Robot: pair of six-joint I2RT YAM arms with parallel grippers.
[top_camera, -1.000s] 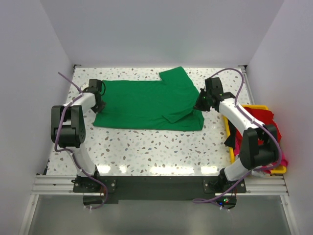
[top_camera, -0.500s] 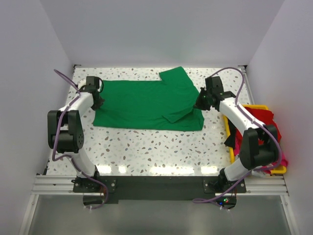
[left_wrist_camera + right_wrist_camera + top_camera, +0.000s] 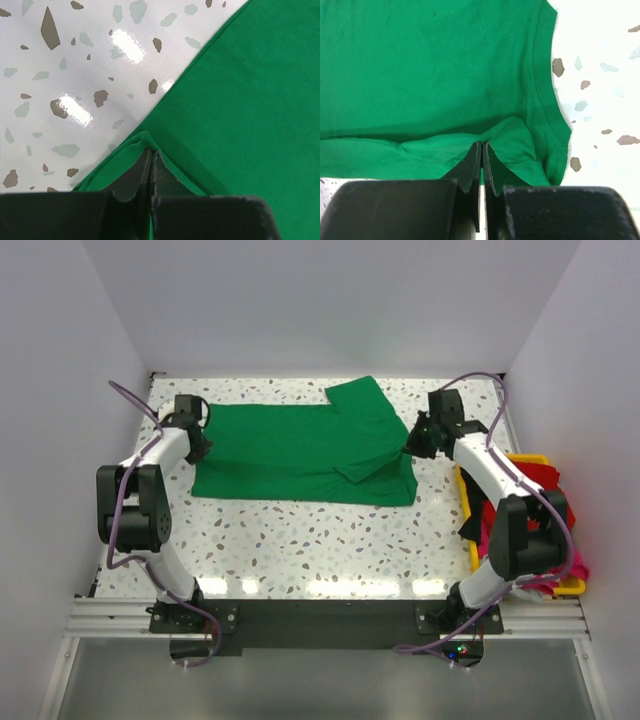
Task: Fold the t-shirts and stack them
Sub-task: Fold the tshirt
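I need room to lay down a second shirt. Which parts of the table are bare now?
The wide near strip of table, between the green t-shirt and the arm bases, is bare. A small far patch lies between its sleeve and the right claw. Crowded: the middle, and the right edge with the full yellow bin.

Speckled terrazzo table (image 3: pixel 330 540); yellow bin (image 3: pixel 566 587) at right edge; white walls (image 3: pixel 300 310) around.
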